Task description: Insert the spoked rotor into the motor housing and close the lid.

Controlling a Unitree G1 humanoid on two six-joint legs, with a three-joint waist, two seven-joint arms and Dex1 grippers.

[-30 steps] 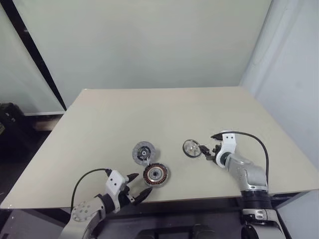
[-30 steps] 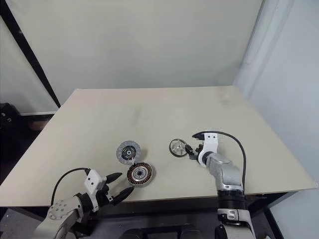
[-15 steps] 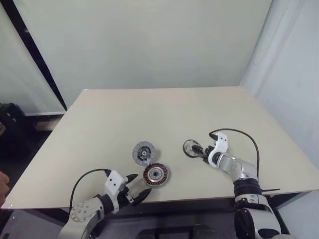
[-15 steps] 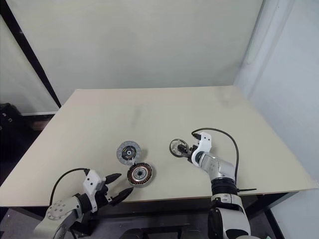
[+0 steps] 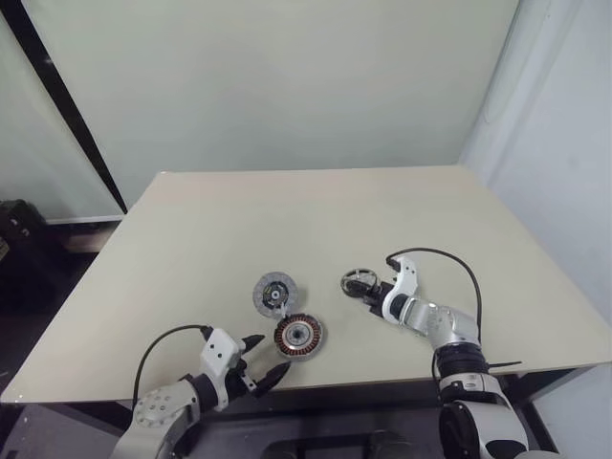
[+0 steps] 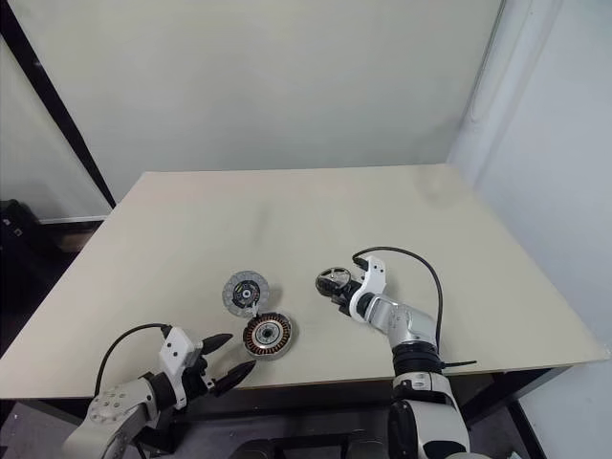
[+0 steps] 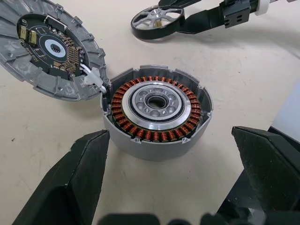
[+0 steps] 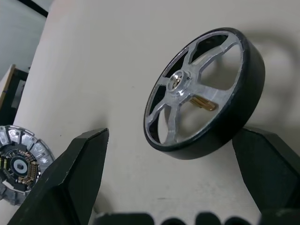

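Note:
The spoked rotor (image 5: 359,281), a shiny silver wheel with a dark rim, sits tilted on the table right of centre. My right gripper (image 5: 369,288) is open around it, and one finger (image 8: 262,164) rests against its rim while the other stands apart. The motor housing (image 5: 299,334), with copper windings around a silver hub (image 7: 157,101), stands near the front edge. The lid (image 5: 274,292) lies just behind it, circuit side up, its edge touching the housing. My left gripper (image 5: 271,353) is open just in front of the housing, touching nothing.
The beige table (image 5: 287,220) stretches wide and bare behind the parts. Its front edge runs close under the housing and my left gripper. A black cable (image 5: 449,263) loops off my right wrist. A pale wall stands behind the table.
My right gripper has moved left and rolled, and the spoked rotor has slid a little left with it. The left gripper, housing and lid have stayed put.

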